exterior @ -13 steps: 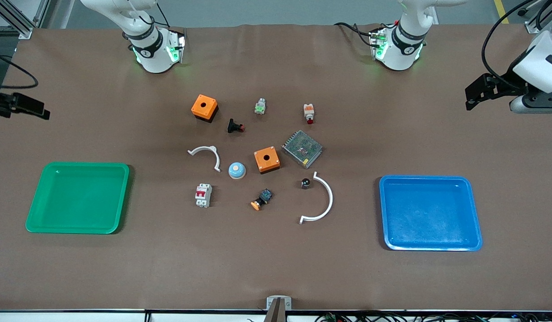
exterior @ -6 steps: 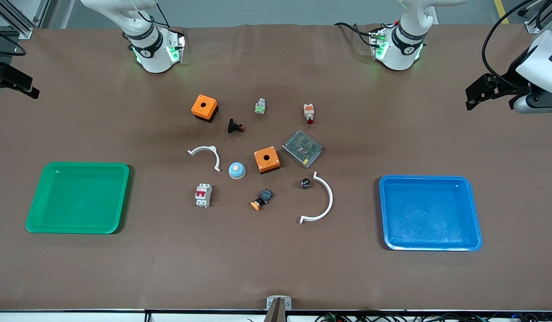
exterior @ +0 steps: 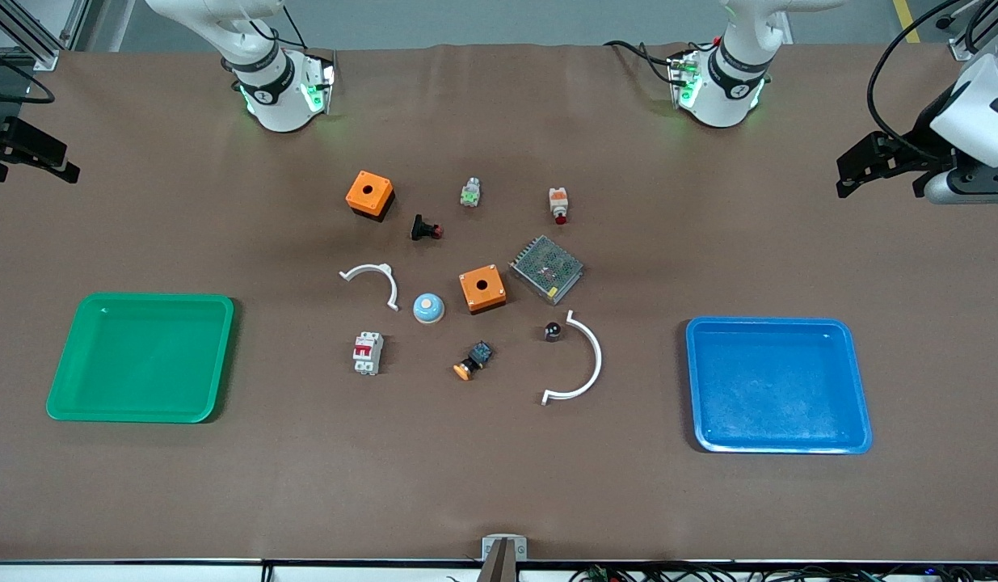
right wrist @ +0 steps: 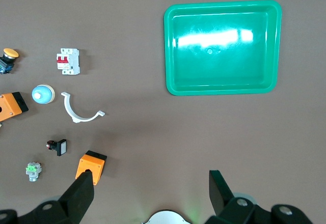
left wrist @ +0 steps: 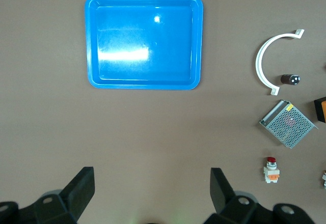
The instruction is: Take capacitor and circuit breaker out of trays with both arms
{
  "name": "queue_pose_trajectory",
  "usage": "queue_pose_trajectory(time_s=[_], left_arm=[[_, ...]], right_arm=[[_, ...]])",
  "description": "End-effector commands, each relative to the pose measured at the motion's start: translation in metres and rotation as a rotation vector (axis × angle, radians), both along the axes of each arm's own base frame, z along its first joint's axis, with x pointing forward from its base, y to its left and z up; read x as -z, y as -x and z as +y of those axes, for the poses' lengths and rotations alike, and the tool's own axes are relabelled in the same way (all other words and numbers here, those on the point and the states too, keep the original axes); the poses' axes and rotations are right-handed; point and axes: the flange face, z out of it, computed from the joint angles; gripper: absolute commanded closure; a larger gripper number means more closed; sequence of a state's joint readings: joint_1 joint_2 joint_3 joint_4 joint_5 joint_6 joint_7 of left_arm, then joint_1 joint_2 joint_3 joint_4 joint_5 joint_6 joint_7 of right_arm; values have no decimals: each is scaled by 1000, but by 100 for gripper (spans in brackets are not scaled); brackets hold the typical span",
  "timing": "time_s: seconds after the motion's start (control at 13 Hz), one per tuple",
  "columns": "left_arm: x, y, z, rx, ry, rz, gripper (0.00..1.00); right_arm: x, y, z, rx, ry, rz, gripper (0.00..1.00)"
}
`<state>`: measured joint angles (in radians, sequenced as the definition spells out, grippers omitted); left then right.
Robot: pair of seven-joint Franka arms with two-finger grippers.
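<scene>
- Both grippers have their fingers spread wide and hold nothing: the left gripper [left wrist: 150, 196] hangs high over the table's edge at the left arm's end, the right gripper [right wrist: 151, 196] likewise at the right arm's end.
- The breaker [exterior: 368, 353] lies nearer the front camera than the metal-mesh box [exterior: 546, 268], toward the green tray [exterior: 143, 408].
- The capacitor [exterior: 553, 331] sits slightly nearer than that box, just beside a white curved bracket [exterior: 583, 360].
</scene>
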<state>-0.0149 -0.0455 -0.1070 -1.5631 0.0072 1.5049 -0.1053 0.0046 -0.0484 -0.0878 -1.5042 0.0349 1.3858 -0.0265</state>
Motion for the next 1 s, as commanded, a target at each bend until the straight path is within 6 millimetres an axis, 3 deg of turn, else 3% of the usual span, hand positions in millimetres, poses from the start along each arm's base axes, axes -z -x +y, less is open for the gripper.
queue_pose_trajectory(time_s=[0.0,0.23,0.92], left_arm=[[-4,6,1,9,1,-2,0],[-11,3,1,-1,-1,-19,0],[-9,4,-1,6,-3,-4,0]], right_arm=[[-7,9,3,6,-16,-14,0],[-6,11,-2,-34,-20,-14,0],[-9,18,-4,-23,-7,-18,0]])
